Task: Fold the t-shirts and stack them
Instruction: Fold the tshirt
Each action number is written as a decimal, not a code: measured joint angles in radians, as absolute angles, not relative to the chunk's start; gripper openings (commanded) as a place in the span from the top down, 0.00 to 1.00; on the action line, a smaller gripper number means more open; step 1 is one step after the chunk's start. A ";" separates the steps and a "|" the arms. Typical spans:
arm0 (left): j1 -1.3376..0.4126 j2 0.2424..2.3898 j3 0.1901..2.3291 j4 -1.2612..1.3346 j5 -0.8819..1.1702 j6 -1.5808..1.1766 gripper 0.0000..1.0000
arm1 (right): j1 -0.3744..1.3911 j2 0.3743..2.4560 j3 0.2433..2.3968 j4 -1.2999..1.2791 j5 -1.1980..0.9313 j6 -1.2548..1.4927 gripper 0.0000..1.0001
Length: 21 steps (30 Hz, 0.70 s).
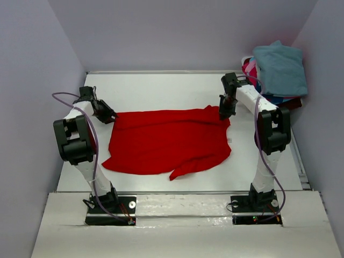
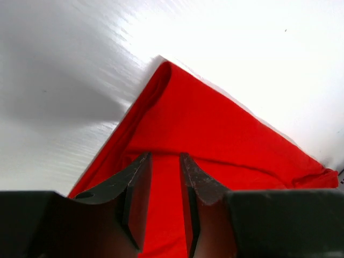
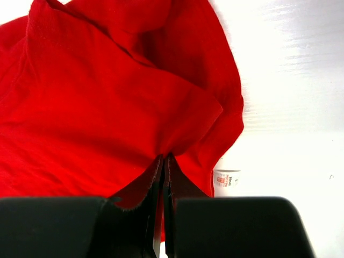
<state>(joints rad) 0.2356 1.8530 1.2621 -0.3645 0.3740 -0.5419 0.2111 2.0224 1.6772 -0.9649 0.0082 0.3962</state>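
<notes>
Right gripper (image 3: 164,159) fills the bottom of its wrist view, its jaws pressed together on a pinch of the red t-shirt (image 1: 169,142) at the far right corner. The shirt lies spread and rumpled in the middle of the table (image 1: 161,86), with 1 sleeve trailing toward the near edge. At the far left corner the left gripper (image 2: 165,156) sits over a folded point of the cloth. Its jaws stand a narrow gap apart with red showing between them, and I cannot tell whether they grip it.

The step looks like taking the 2 far corners for a fold. To do it well, the left jaws should close fully on the cloth before either arm lifts. Both arms should then rise level and together, keeping the edge taut so the wrinkles pull out.

A small white tag (image 3: 227,178) lies beside the hem; its print is too small to read. The pile of other shirts (image 1: 278,72), teal-blue on top, sits in the far right corner.
</notes>
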 measured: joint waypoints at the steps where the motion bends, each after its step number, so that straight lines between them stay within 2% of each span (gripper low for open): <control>1: 0.236 1.866 1.272 -0.364 0.373 -0.540 0.62 | 0.211 2.022 1.677 -0.965 0.008 0.396 0.93; 12: 0.218 1.968 1.351 -0.378 0.373 -0.531 0.63 | 0.211 2.036 1.680 -0.966 -0.008 0.396 0.93; 15: 0.203 1.990 1.351 -0.392 0.371 -0.528 0.55 | 0.211 2.046 1.680 -0.966 -0.012 0.396 0.93; 21: 0.169 1.985 1.341 -0.389 0.368 -0.513 0.55 | 0.211 2.059 1.680 -0.965 -0.020 0.396 0.93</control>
